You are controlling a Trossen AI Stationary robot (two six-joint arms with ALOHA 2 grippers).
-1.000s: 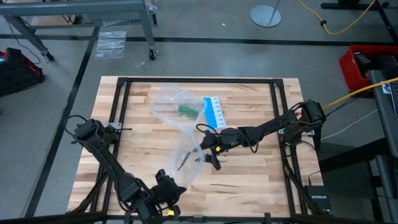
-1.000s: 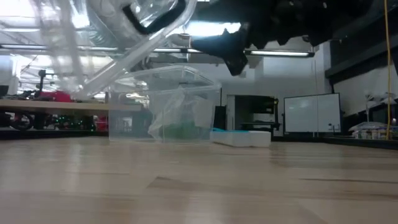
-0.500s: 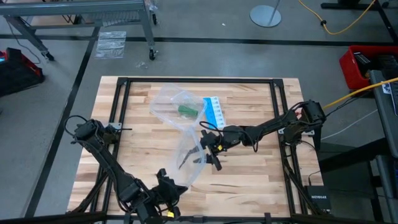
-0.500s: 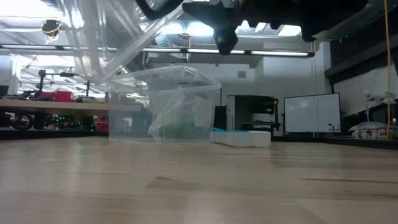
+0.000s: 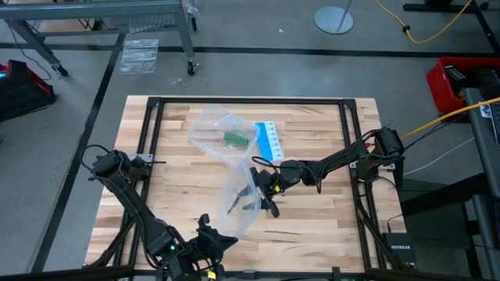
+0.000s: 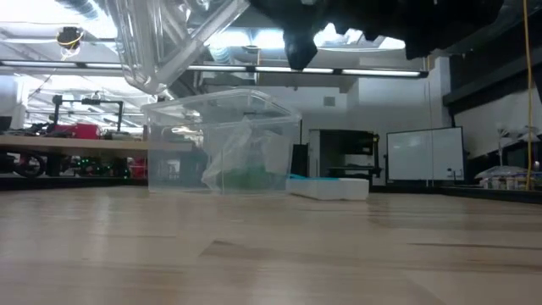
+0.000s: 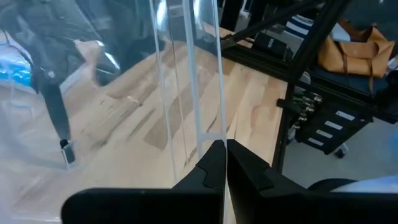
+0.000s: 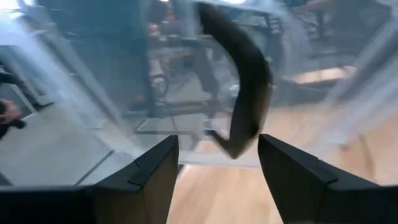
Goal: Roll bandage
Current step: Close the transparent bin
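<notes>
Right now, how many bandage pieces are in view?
2: a green roll inside the clear box; a dark strip inside the lifted clear container. Others may be hidden.

The wooden worktop (image 5: 312, 226) carries a clear plastic box (image 5: 221, 131), seemingly holding something green, with a blue-and-white card (image 5: 269, 139) just beside it.

Plastic container held above mid-table

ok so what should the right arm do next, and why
Probably ease the open right gripper forward and close on the dark green bandage hanging just ahead between its fingers, inside the clear plastic container that the shut left gripper holds up.
</notes>
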